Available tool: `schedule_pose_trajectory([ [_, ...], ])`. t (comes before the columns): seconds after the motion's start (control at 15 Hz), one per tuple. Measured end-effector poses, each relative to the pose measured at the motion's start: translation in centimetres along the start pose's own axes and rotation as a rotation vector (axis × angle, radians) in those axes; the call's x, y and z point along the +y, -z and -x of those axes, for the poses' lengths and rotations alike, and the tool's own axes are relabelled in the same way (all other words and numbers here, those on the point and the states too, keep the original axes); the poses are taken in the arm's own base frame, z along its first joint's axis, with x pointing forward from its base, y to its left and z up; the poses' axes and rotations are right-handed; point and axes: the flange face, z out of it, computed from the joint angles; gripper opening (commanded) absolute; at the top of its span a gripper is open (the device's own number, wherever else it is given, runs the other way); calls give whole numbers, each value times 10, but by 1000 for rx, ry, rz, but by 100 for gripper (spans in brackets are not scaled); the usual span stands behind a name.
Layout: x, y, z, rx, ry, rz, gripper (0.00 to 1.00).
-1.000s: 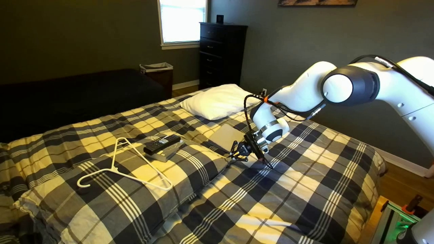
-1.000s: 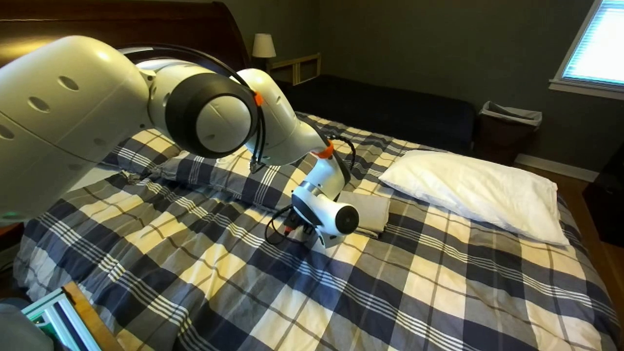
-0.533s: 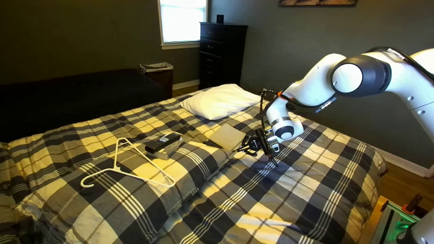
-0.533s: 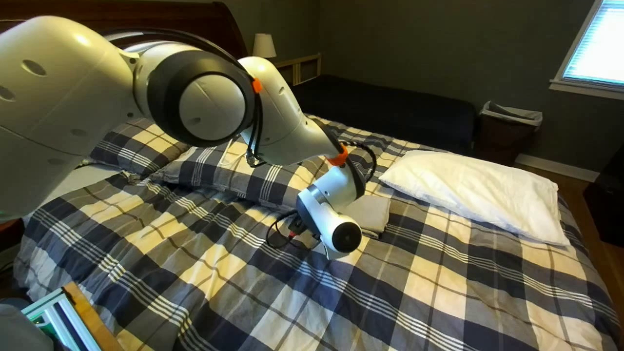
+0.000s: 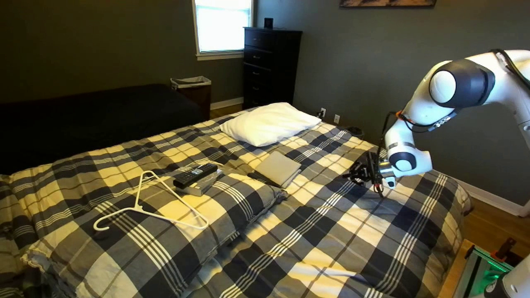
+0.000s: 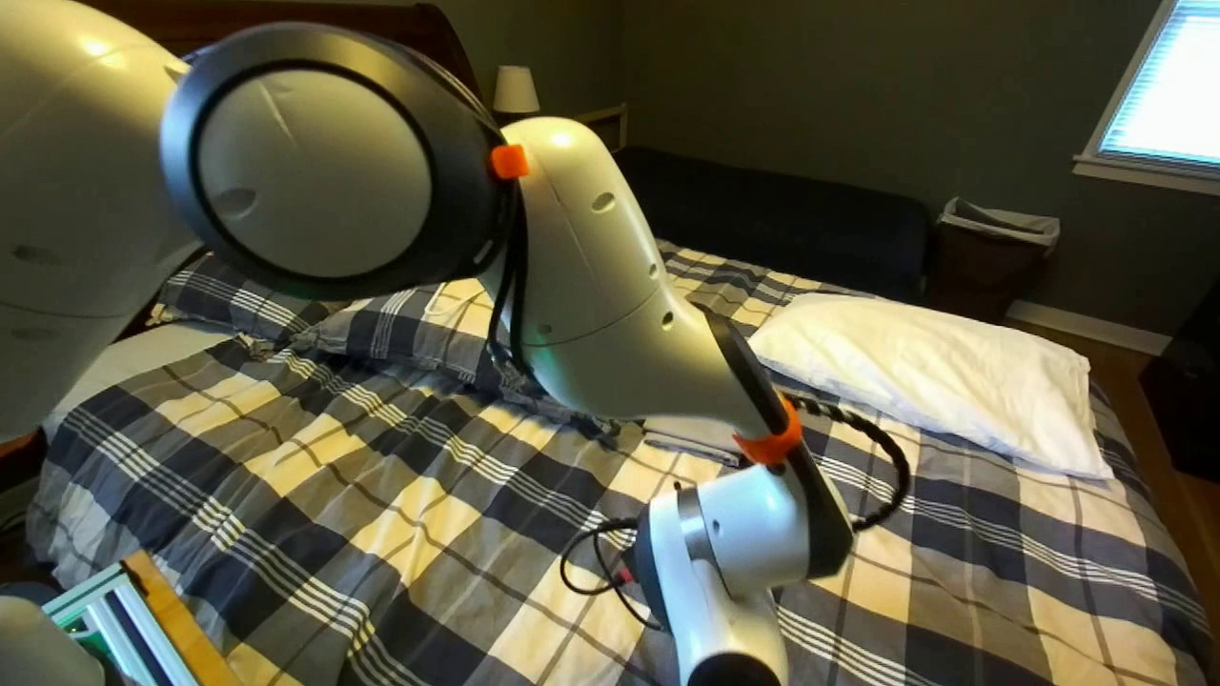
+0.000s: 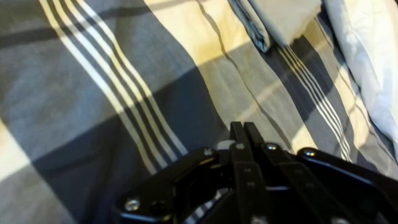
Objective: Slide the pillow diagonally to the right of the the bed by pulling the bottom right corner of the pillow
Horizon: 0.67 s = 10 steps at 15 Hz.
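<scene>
The plaid pillow point(image 5: 244, 194) lies on the matching plaid bed point(image 5: 331, 244), a white hanger point(image 5: 138, 207) and a black remote on a grey box on top of it. In an exterior view the pillow point(image 6: 381, 329) is partly hidden behind my arm; it is out of the wrist view. My gripper point(image 5: 347, 176) is over the bed, well to the right of the pillow's near corner point(image 5: 281, 193) and apart from it. In the wrist view the gripper's fingertips point(image 7: 244, 126) are nearly together with nothing between them, above the bed cover point(image 7: 93, 77).
A folded grey cloth point(image 5: 277, 167) lies by the pillow's corner and shows in the wrist view point(image 7: 286, 18). A plain white pillow point(image 5: 269, 124) lies farther back, also in view point(image 6: 934, 381). The remote point(image 5: 194, 174) rests on the grey box point(image 5: 201, 188).
My gripper has moved from the pillow's corner to the right, away from it. The pillow shifted slightly toward the gripper, then eased back. Its corner is now free of the fingers.
</scene>
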Motion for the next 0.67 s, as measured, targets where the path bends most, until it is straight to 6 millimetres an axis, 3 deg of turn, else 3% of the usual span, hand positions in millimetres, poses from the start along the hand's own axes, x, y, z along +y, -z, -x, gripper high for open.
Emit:
schedule_pose_trajectory([
  [0.13, 0, 32, -24, -10, -48, -71, 53],
  [0.27, -4, 45, -25, -51, -55, -132, 68],
  [0.4, -8, 42, -8, -106, -16, -157, 84],
  [0.53, -11, 25, 21, -152, 39, -139, 99],
  [0.67, -11, -3, 60, -203, 100, -80, 100],
])
